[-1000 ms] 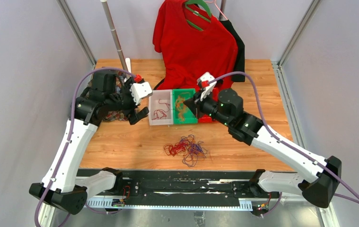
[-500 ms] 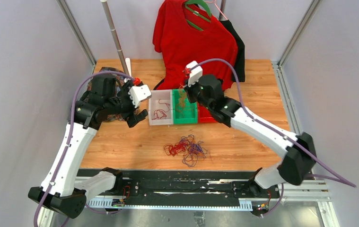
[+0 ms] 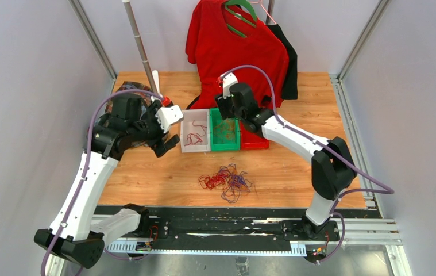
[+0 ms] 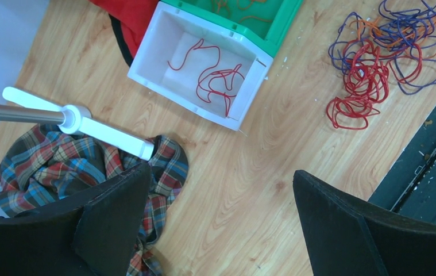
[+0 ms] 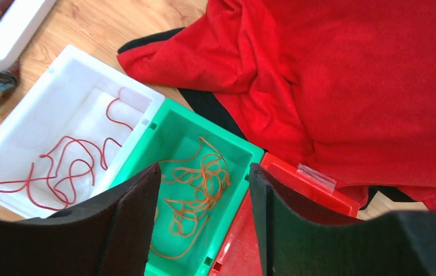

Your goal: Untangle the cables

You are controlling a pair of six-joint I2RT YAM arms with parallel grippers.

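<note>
The main tangle of thin, curly red, orange and purple cables (image 3: 226, 181) is sitting loose on the wooden tabletop (image 3: 296, 172), close to the front edge and roughly midway between the two arms. Nothing is touching it.

Behind it there's a row of three small plastic bins packed side by side:
- **Left:** a white bin (image 4: 149, 54) with some red wire (image 4: 215, 80) squiggled across its floor.
- **Middle:** a green bin (image 5: 215, 126) with a loose heap of orange wires (image 5: 198, 184) in it.
- **Right:** a red bin (image 5: 296, 184). Can't tell what's inside that one.

The right claw (image 5: 204, 169) hangs right over the green bin. Its black pads are parted a fair bit with nothing between them, and the orange stuff lies down in the bin below.

The left claw (image 4: 221, 178) is spread really wide and holding nothing. It hovers over bare wood just left of the white bin, next to a crumpled plaid cloth (image 4: 43, 161).

A metal pole (image 3: 138, 40) on a white foot (image 4: 106, 129) stands on that cloth. At the back, a red T-shirt (image 3: 232, 46) on a green hanger (image 3: 239, 11) drapes down to just behind the bins.
</note>
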